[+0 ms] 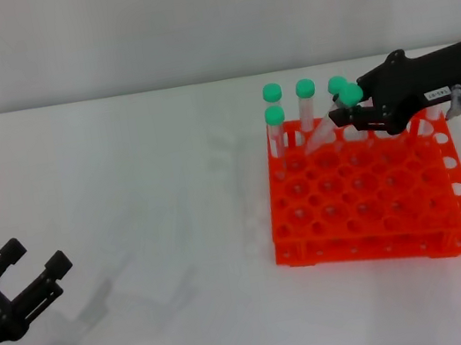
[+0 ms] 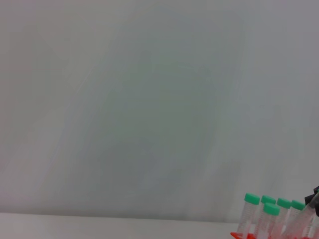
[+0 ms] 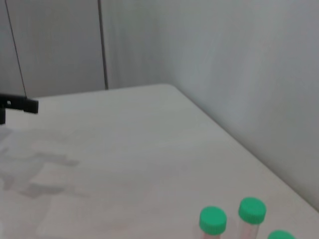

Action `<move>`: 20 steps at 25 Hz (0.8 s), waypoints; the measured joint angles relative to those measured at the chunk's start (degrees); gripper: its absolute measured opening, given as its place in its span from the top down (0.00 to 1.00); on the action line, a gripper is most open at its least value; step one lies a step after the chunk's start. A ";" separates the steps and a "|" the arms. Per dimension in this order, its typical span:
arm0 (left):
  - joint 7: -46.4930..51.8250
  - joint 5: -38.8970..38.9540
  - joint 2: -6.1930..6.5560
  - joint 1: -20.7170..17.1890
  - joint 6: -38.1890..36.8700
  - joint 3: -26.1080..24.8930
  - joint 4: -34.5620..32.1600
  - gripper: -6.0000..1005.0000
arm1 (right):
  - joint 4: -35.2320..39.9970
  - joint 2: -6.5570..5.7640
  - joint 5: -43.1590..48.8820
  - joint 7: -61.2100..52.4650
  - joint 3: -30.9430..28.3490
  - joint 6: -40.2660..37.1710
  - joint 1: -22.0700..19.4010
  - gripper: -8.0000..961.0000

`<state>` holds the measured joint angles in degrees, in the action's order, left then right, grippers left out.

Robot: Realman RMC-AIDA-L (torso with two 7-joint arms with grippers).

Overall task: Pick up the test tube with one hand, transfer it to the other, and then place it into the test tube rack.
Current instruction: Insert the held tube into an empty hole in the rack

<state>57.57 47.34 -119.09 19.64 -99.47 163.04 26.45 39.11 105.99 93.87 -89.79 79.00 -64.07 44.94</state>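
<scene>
The orange-red test tube rack [image 1: 370, 201] stands on the white table at the right. My right gripper [image 1: 347, 116], black with a small white label, reaches in over the rack's back row. It is shut on a tilted test tube [image 1: 349, 95] just below its green cap, and the tube's lower end points down into a back-row hole. My left gripper [image 1: 29, 270] is open and empty, low at the near left, far from the rack. In the left wrist view a corner of the rack [image 2: 237, 235] shows.
Several other green-capped tubes [image 1: 272, 94] stand upright in the rack's back rows; their caps also show in the left wrist view [image 2: 252, 199] and the right wrist view [image 3: 213, 219]. A wall rises behind the table.
</scene>
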 joint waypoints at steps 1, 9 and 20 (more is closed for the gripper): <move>0.00 0.00 0.00 0.00 -0.01 0.00 0.00 0.12 | 0.05 0.05 0.34 -0.17 0.00 0.12 0.08 0.78; -0.04 -0.49 0.00 -0.03 -0.07 0.00 0.00 0.12 | 0.12 0.61 2.41 -0.98 0.00 1.03 1.07 0.78; -0.33 -0.73 0.09 -0.04 0.06 0.00 0.01 0.12 | 0.12 2.74 7.47 -2.77 0.14 1.18 4.78 0.78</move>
<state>57.24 46.61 -119.00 19.60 -99.41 163.03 26.46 39.23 108.73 101.34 -92.55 79.14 -62.89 49.72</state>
